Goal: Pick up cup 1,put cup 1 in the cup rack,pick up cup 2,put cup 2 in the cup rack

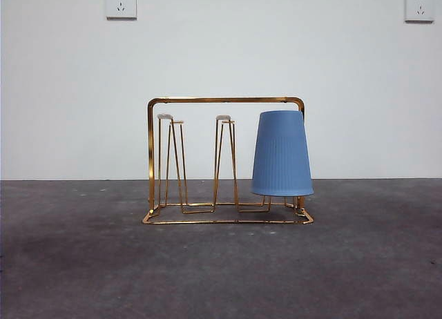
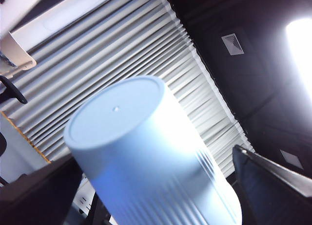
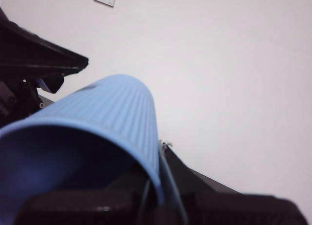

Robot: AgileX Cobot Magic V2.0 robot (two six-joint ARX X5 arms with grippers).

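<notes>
1. While one racked cup (image 1: 282,153) already sits mouth-down on an end peg of the rack (image 1: 224,99), neither arm shows in the front view, so the rack seems well away from both sets of fingers.
2. Left fingers (image 2: 156,196) are open wide around a pale cup (image 2: 146,152). It sits between them with its base pointing toward the wrist.
3. Right fingers (image 3: 161,205) look closed on the rim of a blue cup (image 3: 112,118), though blur hides the grip. Its mouth faces the wrist.
4. Which cup goes next I cannot tell.
5. To rack it well, I judge:
   - turn the mouth down
   - centre it over a free peg (image 1: 222,119), away from the racked cup and the handle frame
   - lower it straight
   - loosen the fingers only once the cup is seated
</notes>
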